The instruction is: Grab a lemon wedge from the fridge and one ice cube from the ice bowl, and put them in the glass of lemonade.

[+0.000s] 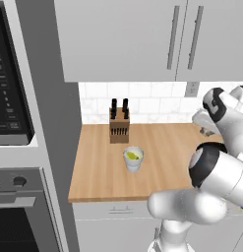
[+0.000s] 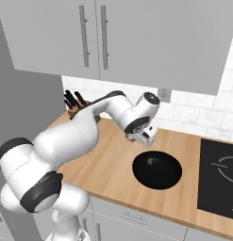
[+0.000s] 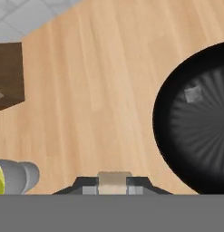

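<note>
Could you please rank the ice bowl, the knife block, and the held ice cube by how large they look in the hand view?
1. ice bowl, largest
2. knife block, cut off by the edge
3. ice cube, smallest, between the shut gripper tips

No text, brand, number or sign can be read in these pictures. The control panel of the microwave has small pale marks on its dark face, far from the jaws on the left side, but they are too blurred to read. The cooktop has thin pale lines on its black surface, which are only curves and not letters. The dark joint caps of the robot arm also have small pale marks, too blurred to read.
</note>
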{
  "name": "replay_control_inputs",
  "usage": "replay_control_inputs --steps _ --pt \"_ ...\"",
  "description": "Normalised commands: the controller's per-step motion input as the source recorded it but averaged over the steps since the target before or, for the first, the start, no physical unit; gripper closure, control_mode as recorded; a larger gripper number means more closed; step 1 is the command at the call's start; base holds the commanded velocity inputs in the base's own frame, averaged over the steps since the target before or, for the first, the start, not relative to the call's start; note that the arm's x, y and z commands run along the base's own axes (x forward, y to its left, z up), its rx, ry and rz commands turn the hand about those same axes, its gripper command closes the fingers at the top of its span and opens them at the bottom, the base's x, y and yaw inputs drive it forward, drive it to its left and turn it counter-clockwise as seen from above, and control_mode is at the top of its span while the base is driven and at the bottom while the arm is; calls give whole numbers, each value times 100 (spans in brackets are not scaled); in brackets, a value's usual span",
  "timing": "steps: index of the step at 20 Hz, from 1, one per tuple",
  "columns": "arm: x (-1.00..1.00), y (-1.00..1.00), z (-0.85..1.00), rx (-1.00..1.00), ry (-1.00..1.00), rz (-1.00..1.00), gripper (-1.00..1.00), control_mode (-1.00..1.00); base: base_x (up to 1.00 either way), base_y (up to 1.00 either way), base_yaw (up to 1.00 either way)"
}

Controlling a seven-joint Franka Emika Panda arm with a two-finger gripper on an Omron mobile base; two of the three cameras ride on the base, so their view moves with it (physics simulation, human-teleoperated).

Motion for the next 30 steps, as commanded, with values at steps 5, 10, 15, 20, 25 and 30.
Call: replay_control_inputs --steps 5,10,15,20,25,30 --pt "-1 100 0 -9 0 23 100 -100 0 0 0" --pt "0 100 32 -10 0 23 100 -100 0 0 0" --pt "1 100 31 -9 0 23 100 -100 0 0 0" --pt "17 100 2 -13 4 25 100 -100 0 0 0" --pt "12 69 -5 -8 3 22 100 -100 0 0 0" --pt "0 13 -29 -1 0 7 100 -100 0 0 0"
